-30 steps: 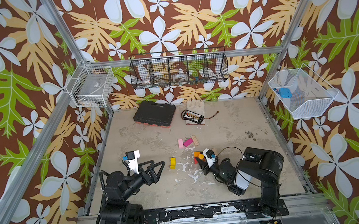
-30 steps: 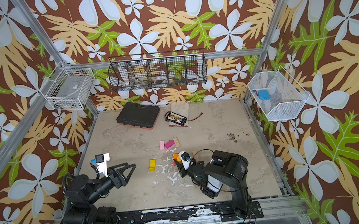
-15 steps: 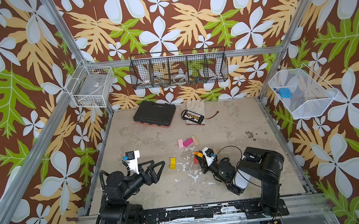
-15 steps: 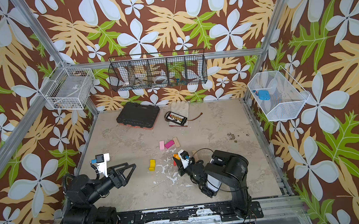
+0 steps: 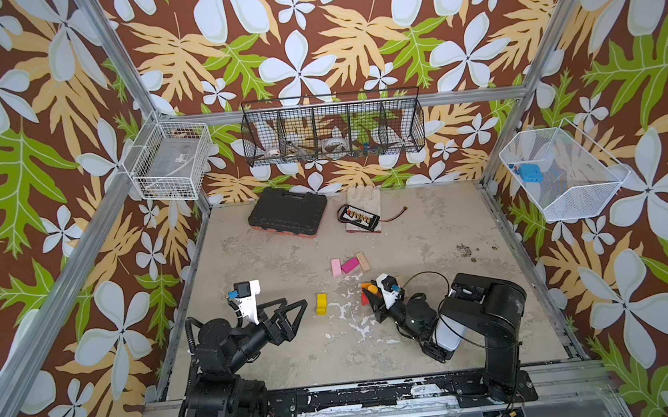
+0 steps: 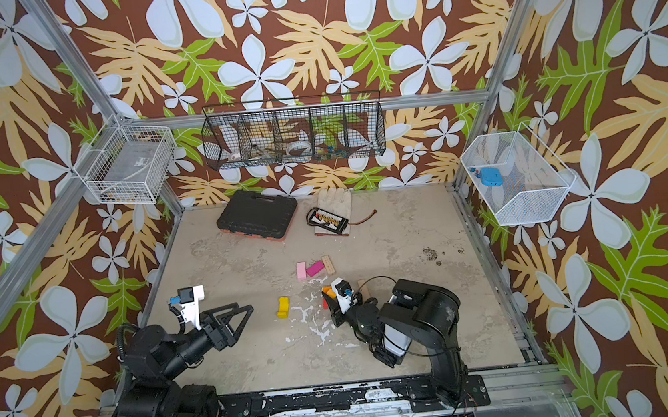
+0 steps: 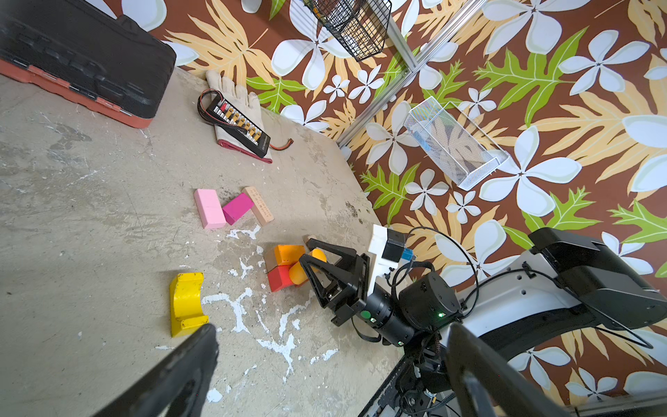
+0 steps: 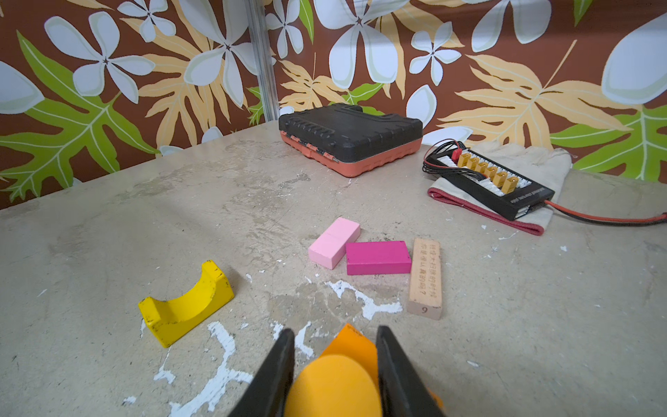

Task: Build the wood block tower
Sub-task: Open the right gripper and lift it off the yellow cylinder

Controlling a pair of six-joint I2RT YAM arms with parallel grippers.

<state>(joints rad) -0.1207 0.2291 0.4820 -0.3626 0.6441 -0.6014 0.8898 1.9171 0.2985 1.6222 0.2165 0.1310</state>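
My right gripper [image 8: 335,330] is around an orange cylinder [image 8: 332,386], low over the table. The cylinder leans on an orange pentagon [image 7: 287,254] and a red block [image 7: 278,278]. A yellow arch [image 5: 321,304] lies on its back to their left. Farther back lie a pink bar [image 5: 336,267], a magenta bar [image 5: 349,265] and an engraved wood bar [image 5: 363,261], side by side. No stacked tower shows; the wood blocks lie loose. My left gripper [image 5: 291,305] hangs open and empty, left of the arch.
A black tool case [image 5: 289,216] and a glove with a connector board [image 5: 360,215] lie at the back of the table. Wire baskets [image 5: 333,128] hang on the walls. A small plain wood piece [image 6: 365,288] sits just behind the right gripper.
The right gripper has edged slightly towards the far left at the orange and red blocks. The left arm has not moved.
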